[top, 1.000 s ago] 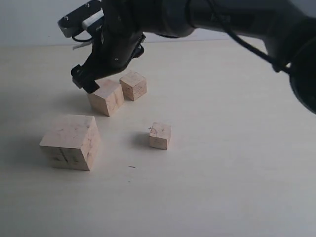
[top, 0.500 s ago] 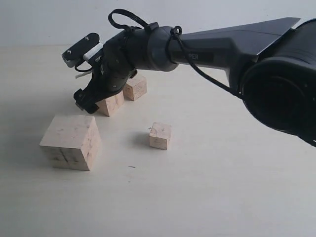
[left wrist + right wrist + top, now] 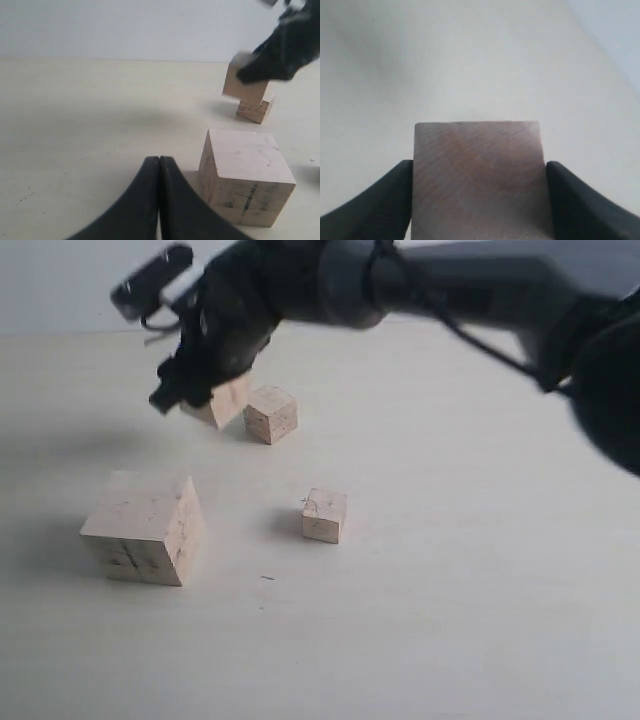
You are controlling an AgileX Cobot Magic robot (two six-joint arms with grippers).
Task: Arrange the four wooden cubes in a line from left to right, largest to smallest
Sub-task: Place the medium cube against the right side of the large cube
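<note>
The largest wooden cube [image 3: 144, 528] rests on the table at the left; it also shows in the left wrist view [image 3: 244, 176]. My right gripper [image 3: 205, 390] has reached across and is shut on the second-largest cube [image 3: 225, 402], holding it above the table; that cube fills the right wrist view [image 3: 479, 175] between both fingers. The third cube [image 3: 271, 413] sits just right of it, and the smallest cube [image 3: 325, 514] lies nearer the front. My left gripper [image 3: 159, 161] is shut on nothing, high above the table.
The pale tabletop [image 3: 460, 600] stretches bare to the right and front of the cubes. The right arm [image 3: 450, 290] spans the upper part of the scene from the right.
The right gripper came down around the second-largest cube, closed on it, and has now lifted it off the table, slightly up and back. The other cubes have not moved.
</note>
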